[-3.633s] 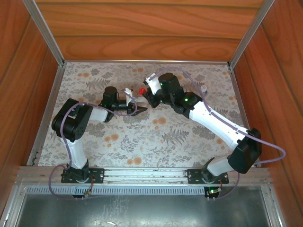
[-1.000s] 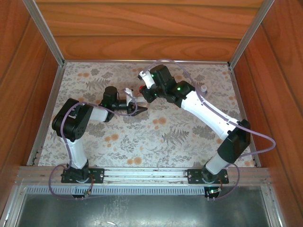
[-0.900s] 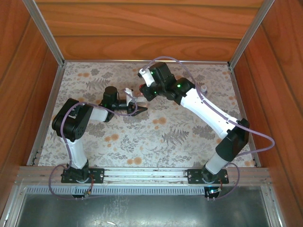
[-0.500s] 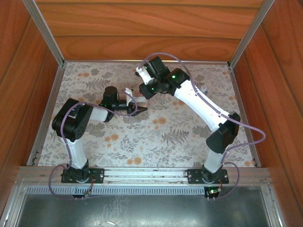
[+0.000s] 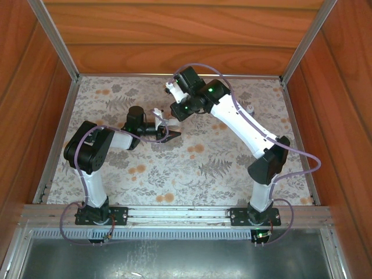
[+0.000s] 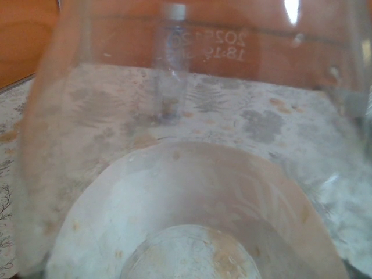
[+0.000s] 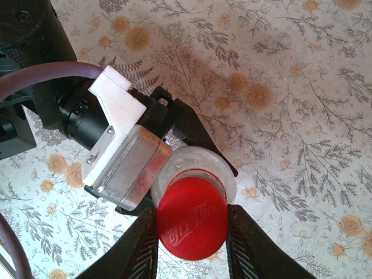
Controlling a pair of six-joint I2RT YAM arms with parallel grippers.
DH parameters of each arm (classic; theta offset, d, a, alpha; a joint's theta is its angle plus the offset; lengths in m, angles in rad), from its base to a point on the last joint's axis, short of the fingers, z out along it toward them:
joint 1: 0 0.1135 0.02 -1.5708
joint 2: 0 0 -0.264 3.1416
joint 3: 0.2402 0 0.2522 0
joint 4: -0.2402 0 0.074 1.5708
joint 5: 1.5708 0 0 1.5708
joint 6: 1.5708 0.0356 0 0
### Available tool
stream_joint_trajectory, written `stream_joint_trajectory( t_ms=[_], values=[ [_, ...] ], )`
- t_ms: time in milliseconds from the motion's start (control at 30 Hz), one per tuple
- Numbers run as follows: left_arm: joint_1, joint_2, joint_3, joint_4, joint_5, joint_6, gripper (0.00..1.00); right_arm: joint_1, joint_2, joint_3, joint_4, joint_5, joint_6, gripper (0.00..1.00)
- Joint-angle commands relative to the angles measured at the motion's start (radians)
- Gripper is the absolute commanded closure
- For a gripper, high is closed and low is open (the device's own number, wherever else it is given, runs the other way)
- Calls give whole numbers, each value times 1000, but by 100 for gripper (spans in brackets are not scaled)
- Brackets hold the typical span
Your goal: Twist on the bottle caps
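**Right arm (image 5: 244, 125) swung in; red cap (image 7: 192, 218) above bottle mouth**

Right jaws pinch the red cap directly over the mouth of the clear bottle (image 7: 197, 168), which the left jaws clamp. The left wrist camera (image 7: 119, 142) crowds close beside it. 1 capped bottle (image 6: 171, 58) stands well apart on the surface (image 7: 302, 87).

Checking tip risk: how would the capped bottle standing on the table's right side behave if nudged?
The capped bottle looks tall, narrow and seemingly empty, so it is probably light and easily tipped. Its round body would likely roll once down.
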State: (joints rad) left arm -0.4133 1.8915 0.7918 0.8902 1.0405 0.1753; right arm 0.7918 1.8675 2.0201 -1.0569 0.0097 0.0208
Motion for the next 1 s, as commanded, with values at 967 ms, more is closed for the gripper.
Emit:
stream_joint_trajectory(
  t_ms=[967],
  values=[
    [-7,44,-14,-94,20,-18,41,7,50,68,-80,-7,22,62]
  ],
)
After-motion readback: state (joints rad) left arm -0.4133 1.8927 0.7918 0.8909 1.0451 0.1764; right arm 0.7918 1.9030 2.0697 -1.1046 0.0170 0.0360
